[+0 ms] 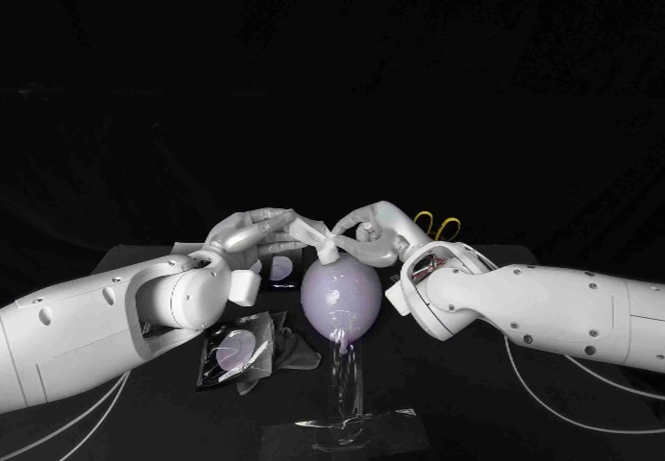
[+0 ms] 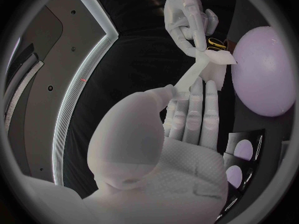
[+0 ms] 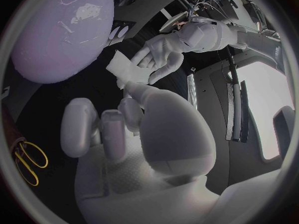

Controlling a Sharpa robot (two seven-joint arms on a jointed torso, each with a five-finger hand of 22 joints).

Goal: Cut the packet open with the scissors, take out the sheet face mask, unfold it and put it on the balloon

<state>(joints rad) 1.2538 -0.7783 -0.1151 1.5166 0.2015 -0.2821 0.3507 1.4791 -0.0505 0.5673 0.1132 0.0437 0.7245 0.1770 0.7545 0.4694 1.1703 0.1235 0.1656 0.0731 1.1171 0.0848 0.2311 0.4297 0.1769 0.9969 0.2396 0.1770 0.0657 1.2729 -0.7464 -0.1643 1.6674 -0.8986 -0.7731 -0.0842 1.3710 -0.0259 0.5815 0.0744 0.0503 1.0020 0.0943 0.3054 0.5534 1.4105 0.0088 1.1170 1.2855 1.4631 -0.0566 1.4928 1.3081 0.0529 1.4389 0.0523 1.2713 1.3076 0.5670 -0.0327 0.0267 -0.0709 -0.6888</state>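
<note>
Packet (image 1: 233, 353): flat on the black table (image 1: 444, 384), far left. My left hand (image 1: 257, 230): thumb and fingers pinching one end of the folded white sheet mask (image 1: 325, 248). Sheet mask: stretched between my hands, just over the top of the purple balloon (image 1: 342, 300). My right hand (image 1: 369, 227): fingertips pinching the other end. Scissors (image 1: 438, 227): on the table beyond my right hand.

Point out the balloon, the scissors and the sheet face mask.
balloon (image 1: 341, 298): head view, middle of its lilac body.
scissors (image 1: 449, 229): head view, a yellow handle loop.
sheet face mask (image 2: 215, 67): left wrist view, its folded white part.
</note>
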